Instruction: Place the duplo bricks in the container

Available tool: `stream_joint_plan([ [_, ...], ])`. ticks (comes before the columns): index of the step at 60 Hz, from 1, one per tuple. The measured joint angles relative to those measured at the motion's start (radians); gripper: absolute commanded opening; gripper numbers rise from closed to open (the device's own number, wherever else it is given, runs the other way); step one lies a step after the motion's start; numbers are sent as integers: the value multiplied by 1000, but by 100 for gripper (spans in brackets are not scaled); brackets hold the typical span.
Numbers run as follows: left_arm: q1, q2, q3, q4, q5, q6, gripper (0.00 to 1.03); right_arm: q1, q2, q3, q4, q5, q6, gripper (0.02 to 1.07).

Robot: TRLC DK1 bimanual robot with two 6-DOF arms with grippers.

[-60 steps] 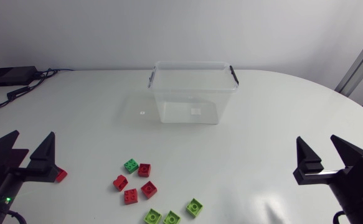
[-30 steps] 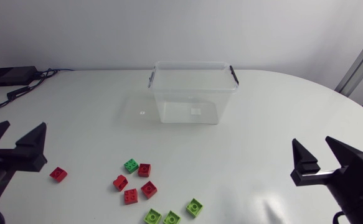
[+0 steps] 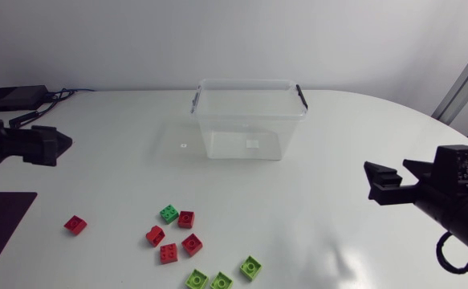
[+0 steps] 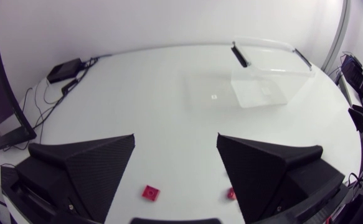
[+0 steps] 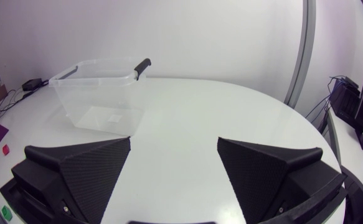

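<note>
On the table's near side, the duplo bricks (image 3: 191, 244) lie scattered, well apart from the container (image 3: 248, 82), which appears empty. The left gripper (image 4: 175, 165) has its fingers spread, holding nothing; a lone red brick (image 4: 149, 192) sits just beneath their gap. The right gripper (image 5: 175, 158) is likewise spread and empty. The left gripper is nearer the bricks.
</note>
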Motion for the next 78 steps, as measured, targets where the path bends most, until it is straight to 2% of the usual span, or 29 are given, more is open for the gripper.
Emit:
stream_joint_plan([
  [10, -1, 169, 117, -119, 0, 47, 92, 0, 82, 61, -114, -73, 2, 103],
  [20, -42, 284, 154, -206, 0, 213, 94, 25, 153, 159, -256, -169, 2, 103],
  [33, -13, 447, 198, -339, 0, 301, 93, 89, 248, 257, -381, -171, -6, 103],
  [41, 27, 507, 206, -410, 0, 356, 93, 111, 294, 287, -423, -125, -39, 103],
  [48, 89, 549, 233, -412, 0, 406, 93, 124, 314, 288, -426, -156, -85, 103],
  [56, 153, 604, 228, -343, -1, 461, 93, 126, 334, 290, -440, -195, -145, 103],
  [62, 174, 629, 182, -272, 0, 490, 93, 141, 335, 294, -449, -203, -182, 103],
  [78, 240, 691, 73, -174, 0, 565, 88, 169, 334, 317, -462, -203, -232, 103],
])
